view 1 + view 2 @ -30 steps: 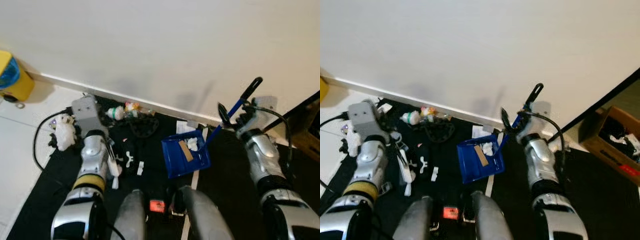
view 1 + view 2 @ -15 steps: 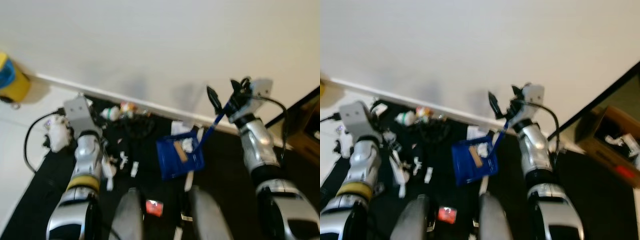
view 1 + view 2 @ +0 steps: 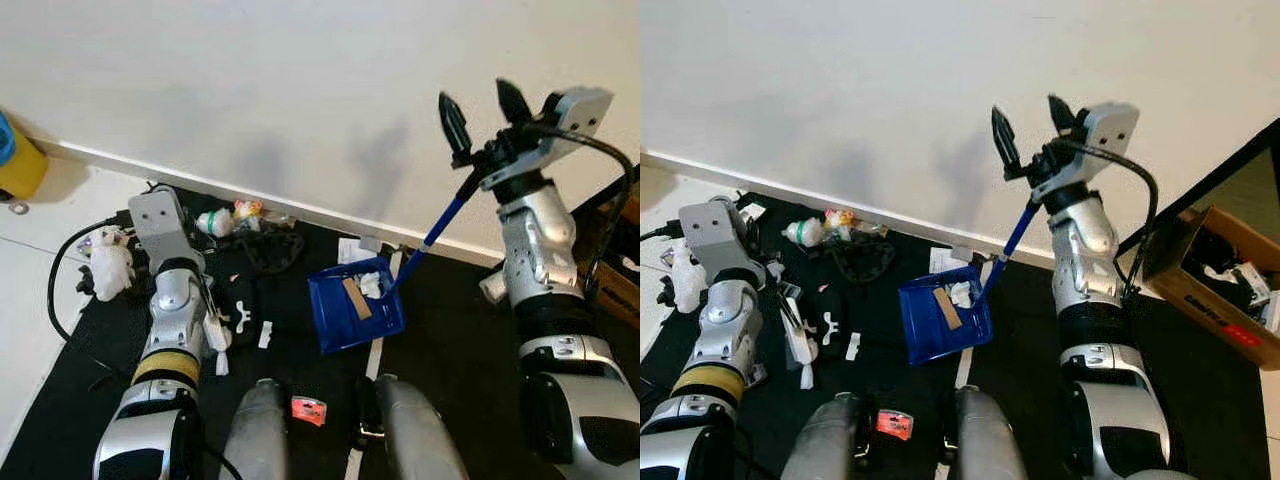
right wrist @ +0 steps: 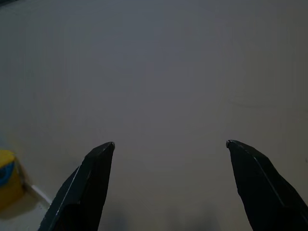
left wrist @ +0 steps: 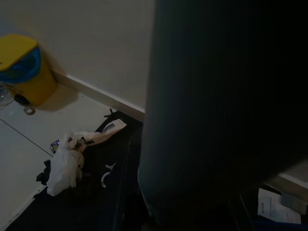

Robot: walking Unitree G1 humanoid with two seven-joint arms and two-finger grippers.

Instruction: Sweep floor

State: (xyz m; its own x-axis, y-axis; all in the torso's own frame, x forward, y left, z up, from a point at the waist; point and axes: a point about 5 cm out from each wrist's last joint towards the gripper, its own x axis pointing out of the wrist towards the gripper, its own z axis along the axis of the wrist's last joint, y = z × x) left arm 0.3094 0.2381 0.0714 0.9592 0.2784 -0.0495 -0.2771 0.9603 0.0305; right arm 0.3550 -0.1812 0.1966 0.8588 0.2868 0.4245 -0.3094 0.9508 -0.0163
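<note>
The right gripper [image 3: 484,105], raised high in the upper right of the head views, shows its two black fingers spread wide toward the white wall [image 3: 300,80], yet the blue handle [image 3: 430,240] runs up to the base of that hand, where it only passes behind; the long-handled dustpan [image 3: 355,310] stands on the mat. The pan sits at frame centre on the black mat [image 3: 450,330], holding a tan strip [image 3: 354,297] and white paper scraps [image 3: 372,285]. To do this step well, I judge the pan should stay level so nothing spills. The left gripper [image 3: 215,335] hangs low at lower left beside a white brush-like piece; whether it grips it I cannot tell. Litter remains on the mat along the baseboard [image 3: 300,212]: a bottle [image 3: 208,223], bright wrappers [image 3: 246,209] and a dark tangle [image 3: 268,250]. A crumpled white bag [image 3: 108,268] lies at the mat's left edge, a yellow bin [image 3: 18,165] stands on pale tile at far left, and a cardboard box [image 3: 1215,290] sits at right.
</note>
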